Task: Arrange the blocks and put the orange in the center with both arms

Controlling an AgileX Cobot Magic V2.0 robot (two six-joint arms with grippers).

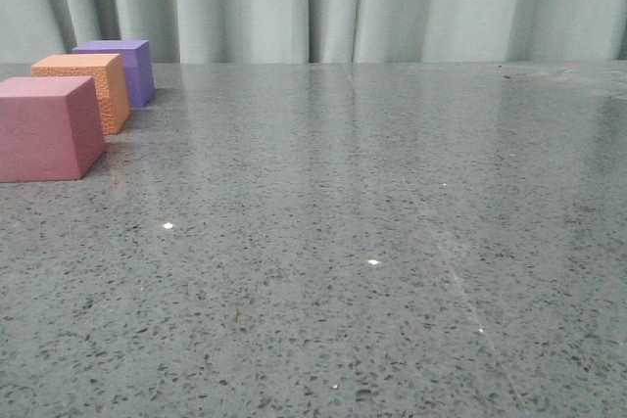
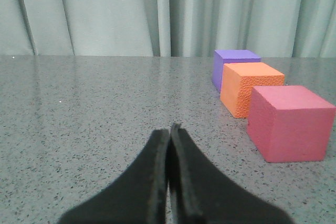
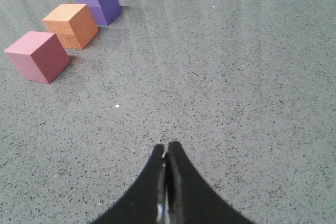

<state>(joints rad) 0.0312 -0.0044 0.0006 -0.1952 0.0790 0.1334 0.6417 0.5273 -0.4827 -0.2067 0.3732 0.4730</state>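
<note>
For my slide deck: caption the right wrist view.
Shut right gripper over a grey speckled table; pink-red cube, orange cube, purple cube lined up beyond.

The table (image 1: 392,242) is a grey speckled stone-like slab with a glossy finish that reflects light in small bright spots. A faint thin scratch runs across its right part in the front view. Three cubes stand on it in a row along the left edge, running from near to far: the pink cube (image 1: 44,129) nearest, the orange cube (image 1: 88,85) in the middle, the purple cube (image 1: 122,66) closest to the far edge. Small gaps separate the cubes. Each sits flat on the surface.
</note>
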